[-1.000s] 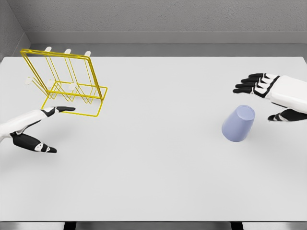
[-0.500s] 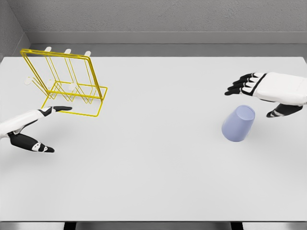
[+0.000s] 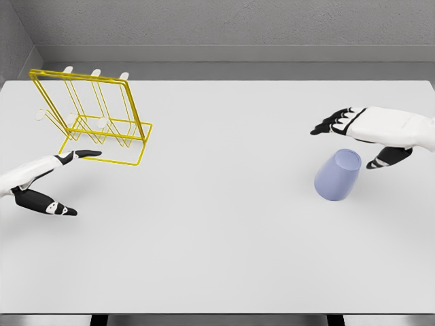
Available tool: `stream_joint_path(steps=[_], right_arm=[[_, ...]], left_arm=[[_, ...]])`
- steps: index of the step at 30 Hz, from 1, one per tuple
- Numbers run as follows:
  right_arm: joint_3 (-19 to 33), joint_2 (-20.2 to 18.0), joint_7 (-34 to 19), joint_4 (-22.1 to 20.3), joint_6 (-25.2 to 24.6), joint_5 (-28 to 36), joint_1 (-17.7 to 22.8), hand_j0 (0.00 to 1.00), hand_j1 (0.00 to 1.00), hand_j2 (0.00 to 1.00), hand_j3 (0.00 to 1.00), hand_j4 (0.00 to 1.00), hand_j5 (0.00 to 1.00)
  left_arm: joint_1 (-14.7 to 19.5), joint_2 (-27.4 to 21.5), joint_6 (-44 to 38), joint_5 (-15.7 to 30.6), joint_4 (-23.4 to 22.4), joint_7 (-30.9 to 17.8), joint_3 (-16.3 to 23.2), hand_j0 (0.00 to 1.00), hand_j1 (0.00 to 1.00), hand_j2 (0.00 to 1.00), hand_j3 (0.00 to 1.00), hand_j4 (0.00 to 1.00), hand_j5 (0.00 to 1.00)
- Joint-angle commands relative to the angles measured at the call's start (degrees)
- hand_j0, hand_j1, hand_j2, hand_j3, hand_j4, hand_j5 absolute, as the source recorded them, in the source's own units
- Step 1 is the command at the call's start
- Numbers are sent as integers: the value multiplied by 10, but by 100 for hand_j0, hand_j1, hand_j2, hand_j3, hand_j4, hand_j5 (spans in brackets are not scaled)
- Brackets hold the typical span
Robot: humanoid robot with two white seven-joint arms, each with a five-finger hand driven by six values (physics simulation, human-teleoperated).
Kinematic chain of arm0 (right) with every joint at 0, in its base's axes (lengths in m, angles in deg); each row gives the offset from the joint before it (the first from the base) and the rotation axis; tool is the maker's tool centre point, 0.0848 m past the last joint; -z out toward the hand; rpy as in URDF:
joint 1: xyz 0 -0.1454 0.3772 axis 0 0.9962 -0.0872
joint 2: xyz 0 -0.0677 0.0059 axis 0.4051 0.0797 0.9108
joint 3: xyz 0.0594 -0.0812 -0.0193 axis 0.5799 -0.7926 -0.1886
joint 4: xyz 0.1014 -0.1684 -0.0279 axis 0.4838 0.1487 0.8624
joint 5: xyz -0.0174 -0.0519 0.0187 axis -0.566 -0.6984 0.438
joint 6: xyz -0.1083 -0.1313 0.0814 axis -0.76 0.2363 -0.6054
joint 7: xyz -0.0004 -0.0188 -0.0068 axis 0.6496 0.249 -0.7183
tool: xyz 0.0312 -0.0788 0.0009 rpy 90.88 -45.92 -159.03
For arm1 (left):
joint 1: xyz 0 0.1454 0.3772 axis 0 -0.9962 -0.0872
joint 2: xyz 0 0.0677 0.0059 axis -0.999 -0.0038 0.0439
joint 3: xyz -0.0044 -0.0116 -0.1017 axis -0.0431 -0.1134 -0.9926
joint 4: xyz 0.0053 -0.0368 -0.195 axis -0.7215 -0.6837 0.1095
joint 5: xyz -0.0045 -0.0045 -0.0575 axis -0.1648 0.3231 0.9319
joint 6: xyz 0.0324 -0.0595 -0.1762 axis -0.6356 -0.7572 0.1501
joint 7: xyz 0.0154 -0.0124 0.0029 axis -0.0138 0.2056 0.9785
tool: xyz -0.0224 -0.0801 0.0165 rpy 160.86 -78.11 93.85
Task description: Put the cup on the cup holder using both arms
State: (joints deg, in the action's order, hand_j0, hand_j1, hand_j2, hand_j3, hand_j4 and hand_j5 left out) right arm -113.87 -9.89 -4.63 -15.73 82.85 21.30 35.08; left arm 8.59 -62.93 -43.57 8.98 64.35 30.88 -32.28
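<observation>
Standing upside down on the table (image 3: 224, 258) at the right, the cup (image 3: 337, 176) sits just below and in front of the right hand (image 3: 363, 132), which hovers spread and empty, while the left hand (image 3: 42, 182), open too, waits beside the holder (image 3: 92, 115).

You are looking at a simulated test bench, not a real room.

A plain white table (image 3: 224, 224) is filling your view, flat grey walls (image 3: 231, 24) are closing in behind it, and the tabletop is showing the smooth, textureless shading of a render.
</observation>
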Motion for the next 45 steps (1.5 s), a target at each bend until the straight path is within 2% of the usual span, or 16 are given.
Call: stream_joint_path(steps=[1,12,15,19,33,34,35,36,37,45], right_arm=[[-12,0,0,8,-2,0,0,100,100,100,100,100,100],[-63,11,0,20,-2,0,-1,100,100,100,100,100,100],[-64,15,0,40,-2,0,-19,100,100,100,100,100,100],[-92,27,0,60,-2,0,-33,100,100,100,100,100,100],[-107,27,0,72,-2,0,-33,100,100,100,100,100,100],[-108,27,0,72,-2,0,-33,96,96,96,96,96,96],[-108,27,0,72,-2,0,-33,76,76,76,76,76,76],[-108,27,0,72,-2,0,-33,63,63,63,63,63,63],[-108,27,0,72,-2,0,-33,57,57,57,57,57,57],[-108,27,0,66,-2,0,-33,56,56,56,56,56,56]], left_arm=[[1,1,-1,2,0,0,0,100,100,100,100,100,100],[1,4,-1,2,0,0,2,100,100,100,100,100,100],[1,7,-1,1,1,0,2,100,100,100,100,100,100],[1,11,-1,1,3,0,4,100,100,100,100,100,100],[0,12,-1,2,6,0,4,100,100,100,100,100,100],[0,12,-1,2,7,0,4,100,100,100,100,100,100],[0,11,-1,3,7,0,4,100,100,100,100,100,100],[0,11,-1,3,7,0,4,100,100,100,100,100,100],[0,11,-1,3,7,0,4,100,100,100,100,100,100],[1,11,-1,3,7,0,4,100,100,100,100,100,100]])
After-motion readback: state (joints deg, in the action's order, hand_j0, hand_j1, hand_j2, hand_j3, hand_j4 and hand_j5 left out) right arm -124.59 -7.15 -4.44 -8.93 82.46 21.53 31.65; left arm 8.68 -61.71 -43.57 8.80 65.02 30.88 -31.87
